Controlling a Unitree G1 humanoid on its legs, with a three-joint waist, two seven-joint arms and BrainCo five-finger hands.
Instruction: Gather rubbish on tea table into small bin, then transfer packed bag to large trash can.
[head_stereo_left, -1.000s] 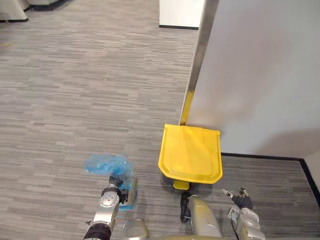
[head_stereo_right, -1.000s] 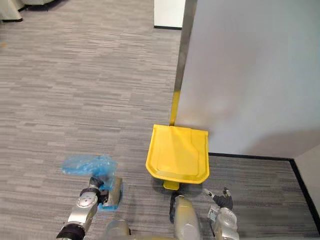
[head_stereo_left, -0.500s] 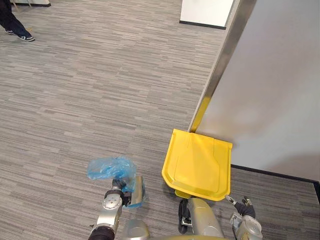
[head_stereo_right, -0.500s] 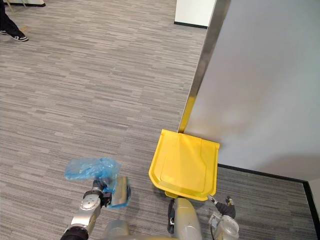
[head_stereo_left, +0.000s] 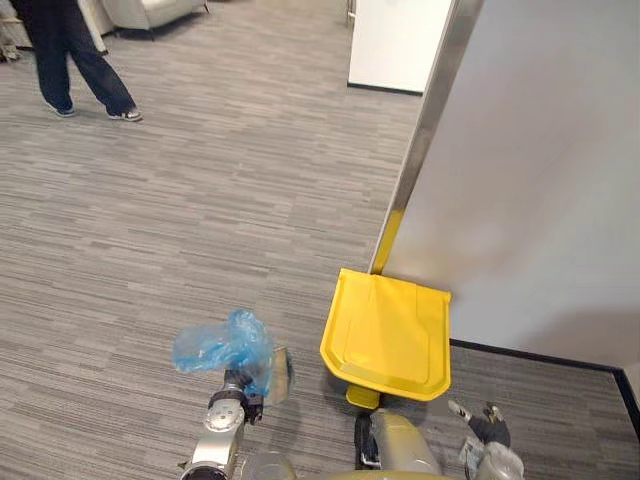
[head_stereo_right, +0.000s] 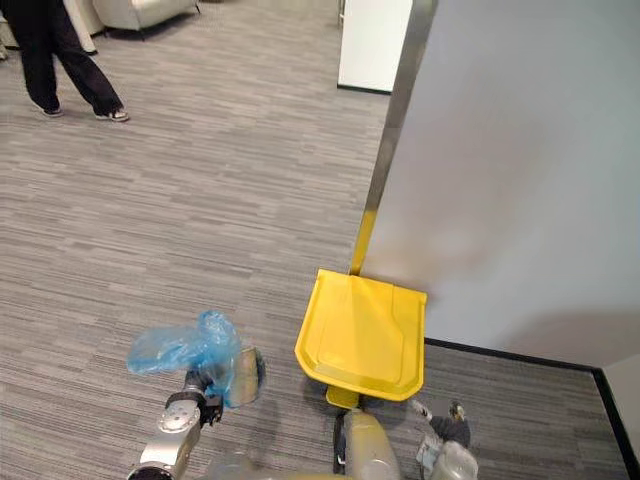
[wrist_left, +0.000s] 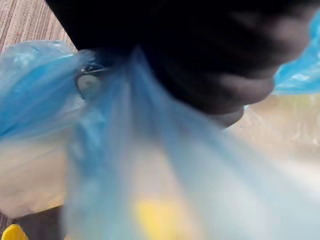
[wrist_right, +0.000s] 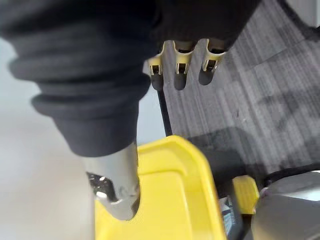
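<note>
A blue plastic bag (head_stereo_left: 213, 345) with rubbish in it hangs from my left hand (head_stereo_left: 238, 386), whose fingers are curled round its gathered neck. In the left wrist view the bag (wrist_left: 100, 165) spreads out just past the hand's dark cover (wrist_left: 210, 55). The large trash can's yellow lid (head_stereo_left: 388, 335) is down, right of the bag and against the grey wall, with its yellow pedal (head_stereo_left: 362, 397) at the front. My right hand (head_stereo_left: 485, 427) hangs low at the right, beside the can, holding nothing; its fingers (wrist_right: 180, 70) are relaxed.
A grey wall panel (head_stereo_left: 540, 170) with a metal edge strip (head_stereo_left: 432, 120) rises behind the can. A white cabinet (head_stereo_left: 395, 45) stands further back. A person (head_stereo_left: 70, 55) walks at the far left on the grey carpet (head_stereo_left: 200, 200).
The camera has shifted, and the person has walked into view at the far left. The bag hangs from my left hand much as before.
</note>
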